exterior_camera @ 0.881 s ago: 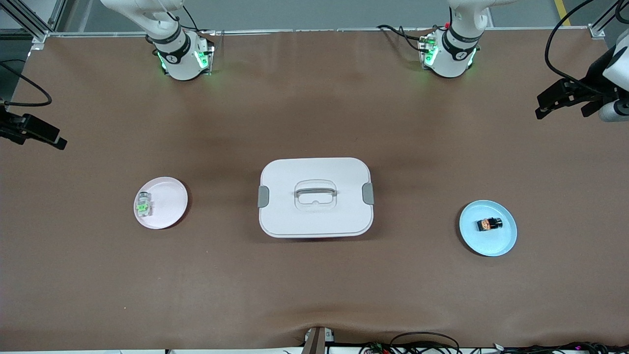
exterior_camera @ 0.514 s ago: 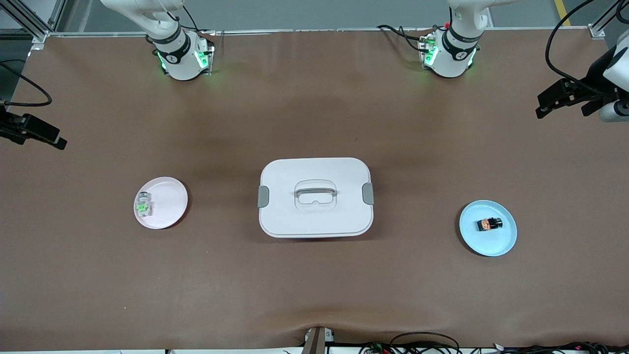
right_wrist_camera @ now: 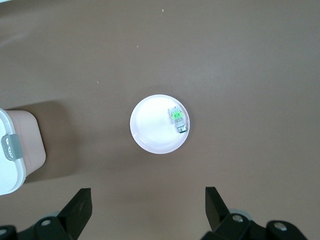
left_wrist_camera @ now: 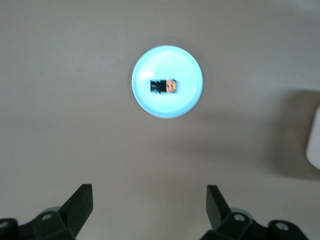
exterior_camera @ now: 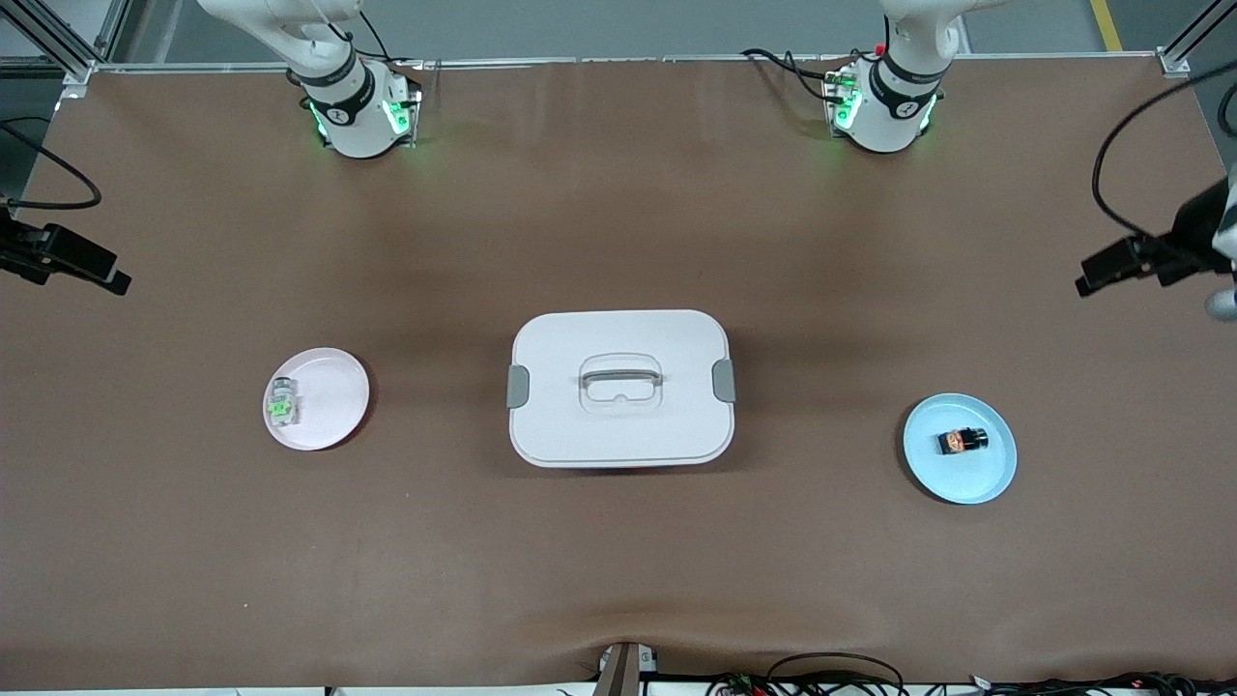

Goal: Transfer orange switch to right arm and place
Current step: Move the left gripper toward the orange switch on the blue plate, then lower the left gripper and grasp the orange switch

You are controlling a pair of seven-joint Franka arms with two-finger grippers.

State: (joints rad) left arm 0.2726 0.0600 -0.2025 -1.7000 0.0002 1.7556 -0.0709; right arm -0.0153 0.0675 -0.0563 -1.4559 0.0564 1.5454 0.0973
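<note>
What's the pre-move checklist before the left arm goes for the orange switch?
1. Orange switch located, lying on the blue plate: ok.
2. Left gripper open, nothing held, high over the table with the blue plate in its wrist view: ok.
3. Nothing between that gripper and the switch: ok.
4. Right gripper open, nothing held, ready to receive: ok.
5. Green switch apart on the pink plate, no mix-up: ok.
6. Place target: white box has its lid on; where the switch goes: cannot tell.
</note>
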